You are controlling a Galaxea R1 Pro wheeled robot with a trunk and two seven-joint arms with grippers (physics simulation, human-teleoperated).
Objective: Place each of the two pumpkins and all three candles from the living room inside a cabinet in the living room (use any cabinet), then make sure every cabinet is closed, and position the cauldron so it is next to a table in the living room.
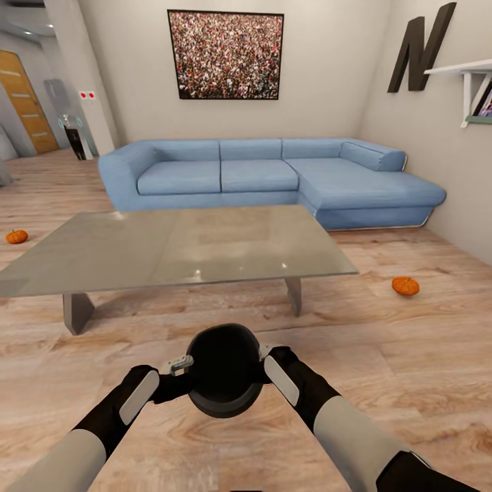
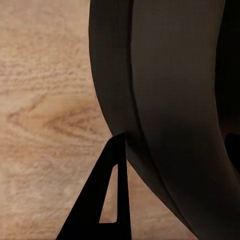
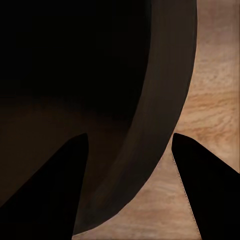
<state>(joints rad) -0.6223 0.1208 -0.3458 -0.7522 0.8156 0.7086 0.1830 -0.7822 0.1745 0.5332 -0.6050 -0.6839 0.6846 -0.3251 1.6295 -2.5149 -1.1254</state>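
Note:
I hold the black cauldron [image 1: 225,372] low over the wood floor, mouth toward me, a short way in front of the table [image 1: 205,246]. My left gripper [image 1: 183,365] and right gripper [image 1: 268,355] clamp its rim from opposite sides. Up close, the left gripper [image 2: 175,137] has one finger [image 2: 112,190] against the cauldron's [image 2: 170,100] outer wall. The right gripper [image 3: 130,135] straddles the cauldron's [image 3: 160,100] rim. One pumpkin [image 1: 17,236] lies on the floor far left, another pumpkin [image 1: 405,285] to the right of the table. The cabinet is out of view.
A blue corner sofa [image 1: 273,174] stands behind the table against the back wall. A white shelf [image 1: 465,68] hangs on the right wall. A hallway with a wooden door [image 1: 24,102] opens at the far left. Bare floor lies between me and the table.

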